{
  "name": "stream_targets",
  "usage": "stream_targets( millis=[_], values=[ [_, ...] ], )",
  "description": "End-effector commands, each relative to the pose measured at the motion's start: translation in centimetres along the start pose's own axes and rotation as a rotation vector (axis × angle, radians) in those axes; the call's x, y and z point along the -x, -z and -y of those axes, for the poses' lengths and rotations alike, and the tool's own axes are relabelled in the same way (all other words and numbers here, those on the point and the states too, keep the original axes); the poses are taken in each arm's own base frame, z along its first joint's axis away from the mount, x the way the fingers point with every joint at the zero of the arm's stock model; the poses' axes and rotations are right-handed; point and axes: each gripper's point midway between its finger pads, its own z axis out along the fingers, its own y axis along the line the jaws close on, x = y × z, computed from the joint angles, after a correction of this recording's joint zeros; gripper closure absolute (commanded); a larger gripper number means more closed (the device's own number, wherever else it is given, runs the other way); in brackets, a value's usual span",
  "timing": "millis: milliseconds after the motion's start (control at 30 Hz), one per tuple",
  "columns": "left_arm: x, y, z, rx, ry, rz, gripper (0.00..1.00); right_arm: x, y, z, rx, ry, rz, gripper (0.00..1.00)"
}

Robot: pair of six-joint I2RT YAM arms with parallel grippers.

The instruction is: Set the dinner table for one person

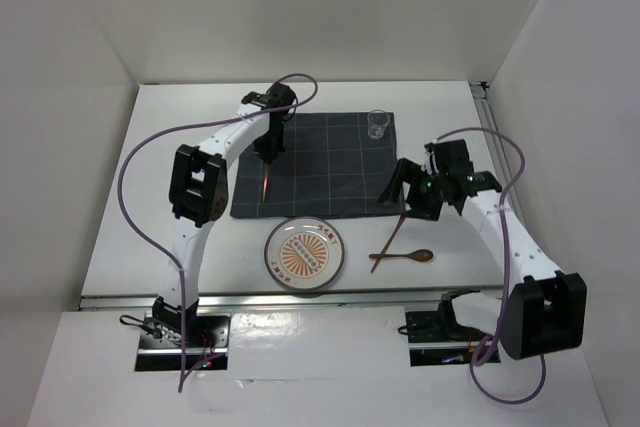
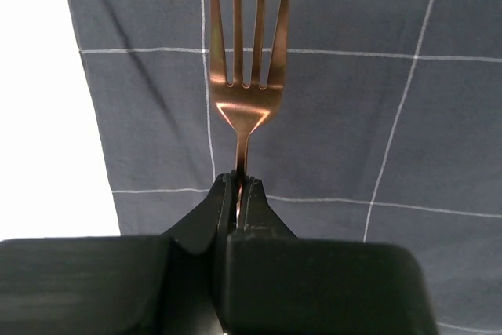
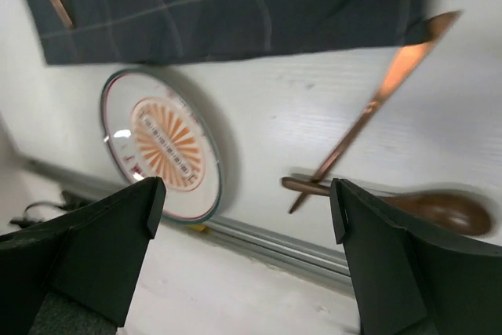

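My left gripper [image 1: 268,150] is shut on the handle of a copper fork [image 2: 247,76]. In the top view the fork [image 1: 265,179] is about flat, tines to the back, over the left part of the dark grey checked mat [image 1: 330,167]. That mat lies on the white dinner table [image 1: 170,137]. My right gripper [image 1: 405,195] stands open and empty above the mat's near right corner. Below it lie a copper knife [image 1: 390,240] and a brown spoon [image 1: 408,256], crossed at their handles. A round plate [image 1: 306,253] with an orange sunburst sits just in front of the mat.
A small clear glass [image 1: 377,124] stands on the mat's far right corner. A metal rail [image 1: 300,298] runs along the table's near edge, also seen in the right wrist view as the rail [image 3: 274,242]. White walls enclose the table at left, back and right.
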Motion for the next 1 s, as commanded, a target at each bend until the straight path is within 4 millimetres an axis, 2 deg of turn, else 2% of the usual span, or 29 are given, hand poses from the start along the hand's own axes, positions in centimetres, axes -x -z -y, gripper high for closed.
stream_targets(
  millis=[0,67,100,167,200,233,267,300,333,400,433,467,500,567,600,633,667,700,800,867,967],
  values=[
    [0.3,-0.6,-0.1,0.003,-0.018,-0.002,1.0,-2.9,0.1,-4.3,0.304,0.0,-0.034,0.02],
    [0.1,-1.5,-0.4,0.015,-0.003,-0.024,0.99,-4.3,-0.6,-4.6,0.339,-0.018,-0.06,0.04],
    [-0.3,-1.9,-0.7,0.014,0.01,-0.047,0.95,-5.1,-1.1,-5.0,0.366,-0.001,-0.058,0.04],
    [-0.5,-2.3,-0.7,0.003,0.029,-0.064,0.84,-5.9,-1.5,-5.8,0.39,0.024,-0.057,0.08],
    [-0.8,-2.6,-0.8,-0.02,0.039,-0.086,0.75,-5.7,-1.8,-6.3,0.392,0.043,-0.027,0.09],
    [-1.1,-2.3,-0.7,-0.031,0.039,-0.094,0.71,-6.6,-2.3,-6.9,0.394,0.073,-0.049,0.09],
    [-0.8,-2.2,-0.9,-0.041,0.06,-0.086,0.68,-7.3,-3.5,-6.7,0.372,0.062,-0.082,0.12],
    [-0.5,-1.7,-0.9,-0.046,0.063,-0.075,0.64,-7.6,-3.6,-6.8,0.369,0.072,-0.084,0.12],
    [-0.7,-1.5,-1.1,-0.045,0.063,-0.076,0.52,-8.6,-4.6,-6.9,0.349,0.076,-0.122,0.12],
    [-0.1,-0.1,-1.0,-0.07,0.06,-0.047,0.45,-9.1,-6.0,-7.0,0.33,0.083,-0.138,0.12],
    [-0.1,0.3,-1.1,-0.073,0.061,-0.041,0.31,-10.1,-6.4,-7.0,0.329,0.098,-0.162,0.12],
    [0.2,0.9,-1.2,-0.077,0.064,-0.029,0.27,-10.2,-6.8,-7.1,0.32,0.094,-0.164,0.12],
    [0.3,2.3,-1.3,-0.092,0.066,-0.021,0.25,-10.3,-7.2,-7.0,0.315,0.092,-0.17,0.12],
    [-1.0,3.0,-1.8,-0.091,0.07,-0.049,0.22,-11.7,-8.1,-6.8,0.298,0.106,-0.218,0.12],
    [-0.9,4.6,-2.1,-0.101,0.076,-0.024,0.22,-11.8,-8.8,-6.8,0.285,0.11,-0.225,0.13],
    [-1.8,5.0,-2.1,-0.099,0.075,-0.035,0.22,-12.2,-8.9,-7.2,0.3,0.121,-0.237,0.16],
    [-1.6,5.6,-2.4,-0.094,0.079,-0.013,0.22,-12.4,-9.2,-7.2,0.304,0.121,-0.246,0.17],
    [-1.2,7.2,-2.9,-0.094,0.097,0.025,0.22,-13.1,-9.5,-7.7,0.326,0.134,-0.275,0.18],
    [-1.4,9.1,-3.5,-0.106,0.104,0.054,0.22,-14.8,-10.0,-8.0,0.362,0.148,-0.335,0.23],
    [-1.0,11.2,-3.9,-0.125,0.123,0.098,0.22,-15.6,-10.8,-7.5,0.335,0.155,-0.357,0.27],
    [-0.8,12.9,-4.3,-0.14,0.131,0.133,0.22,-16.1,-11.6,-7.1,0.332,0.151,-0.373,0.36]
  ],
)
